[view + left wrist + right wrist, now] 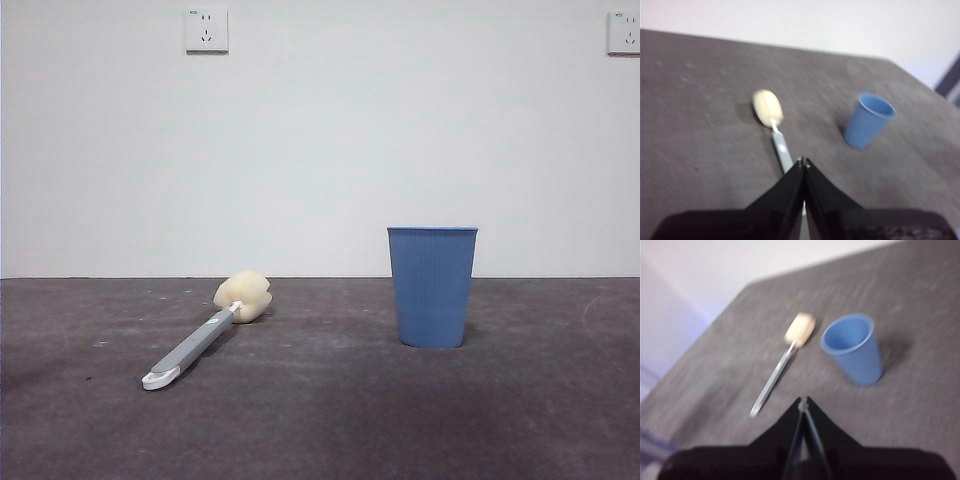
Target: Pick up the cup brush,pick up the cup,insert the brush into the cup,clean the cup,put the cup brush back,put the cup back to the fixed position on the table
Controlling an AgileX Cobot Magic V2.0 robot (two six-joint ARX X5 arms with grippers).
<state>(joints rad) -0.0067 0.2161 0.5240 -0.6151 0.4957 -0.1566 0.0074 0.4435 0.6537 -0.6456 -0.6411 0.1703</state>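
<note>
Nothing grasped yet; the first step, picking up the cup brush, is not begun.

Cup brush [205, 329] lies flat on the bench [320, 420], left of centre, sponge head toward the far side, white handle tip toward the near-left. Blue ribbed cup [432, 286] stands upright to the right, well apart from the brush.

Left hand [803, 162] hangs above the bench well short of the brush handle's near end, jaws clenched together, empty. Right hand [803, 402] also aloft, jaws pressed together, empty, nearer the cup.

Judgement: the left hand must release its jaws, descend and straddle the flat handle. The low handle leaves little clearance from the bench.
</note>
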